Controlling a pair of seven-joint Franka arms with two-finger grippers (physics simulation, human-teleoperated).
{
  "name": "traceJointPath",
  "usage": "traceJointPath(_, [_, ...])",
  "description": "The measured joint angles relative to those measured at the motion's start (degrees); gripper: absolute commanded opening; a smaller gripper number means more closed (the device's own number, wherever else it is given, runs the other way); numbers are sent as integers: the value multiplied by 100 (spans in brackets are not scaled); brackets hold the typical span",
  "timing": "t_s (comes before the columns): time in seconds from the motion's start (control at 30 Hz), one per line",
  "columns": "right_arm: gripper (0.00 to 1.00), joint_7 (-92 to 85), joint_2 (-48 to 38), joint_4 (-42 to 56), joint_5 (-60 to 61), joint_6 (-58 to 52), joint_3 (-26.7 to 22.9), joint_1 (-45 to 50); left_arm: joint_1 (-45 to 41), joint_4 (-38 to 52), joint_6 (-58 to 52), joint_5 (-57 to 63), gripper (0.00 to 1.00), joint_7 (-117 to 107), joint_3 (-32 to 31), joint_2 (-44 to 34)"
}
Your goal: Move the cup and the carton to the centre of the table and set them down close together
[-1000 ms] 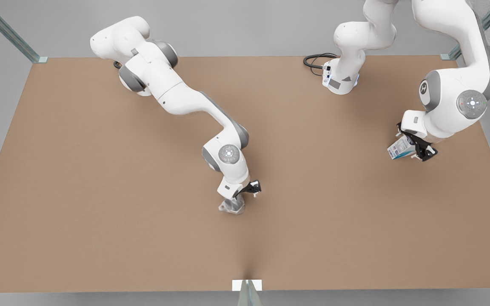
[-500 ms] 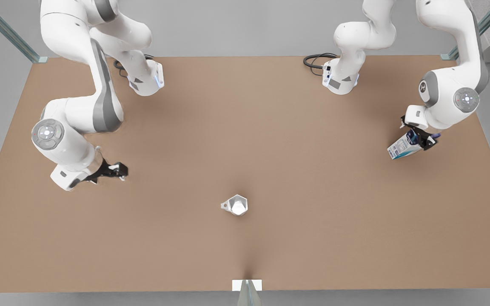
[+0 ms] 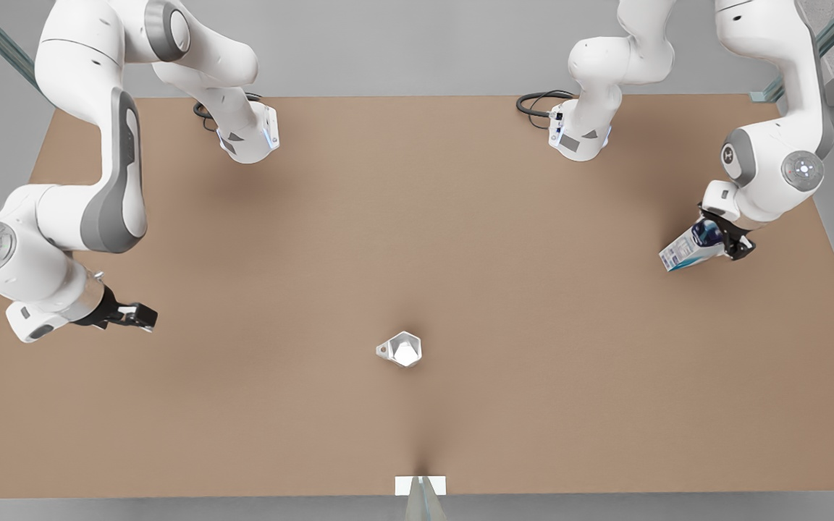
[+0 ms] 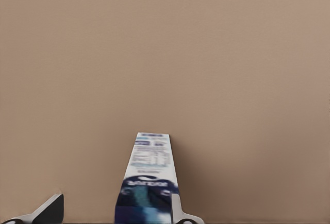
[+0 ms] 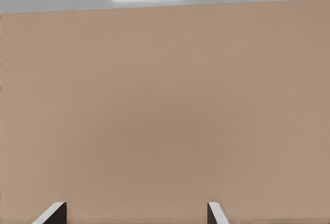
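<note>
Since the earlier frame, the right gripper [image 3: 143, 316] has pulled further toward the front view's left edge, empty, fingers apart. The small white-grey faceted cup [image 3: 402, 350] stands alone, upright, near the middle of the plain light-brown table [image 3: 417, 217]. Farther off, at the front view's right side, the left gripper [image 3: 725, 239] is at the upright white-and-blue gabled carton [image 3: 688, 247]; its fingers [image 4: 178, 211] stand apart, one against the carton's side. Not clamped, the carton could tip or slide. The carton itself has hardly shifted.
</note>
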Motion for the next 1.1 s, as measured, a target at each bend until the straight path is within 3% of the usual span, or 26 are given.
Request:
traceJointPath(0.73, [100,127,7,-35,183,-5,9,104,-63,-44,141,35,99,36,279,592])
traceJointPath(0.77, [100,126,7,-35,183,-9,9,105,-74,-44,168,36,89,35,290,630])
traceJointPath(0.83, [100,126,7,-35,183,-2,9,105,-34,-44,231,36,80,35,248,690])
traceJointPath(0.9, [100,126,11,-33,183,-3,9,105,-46,-44,246,34,79,26,257,730])
traceJointPath(1.03, [100,133,16,-26,183,-8,9,112,-31,-44,246,29,65,13,244,734])
traceJointPath(1.1, [100,126,11,-26,183,-23,10,119,-30,-45,261,44,64,0,238,733])
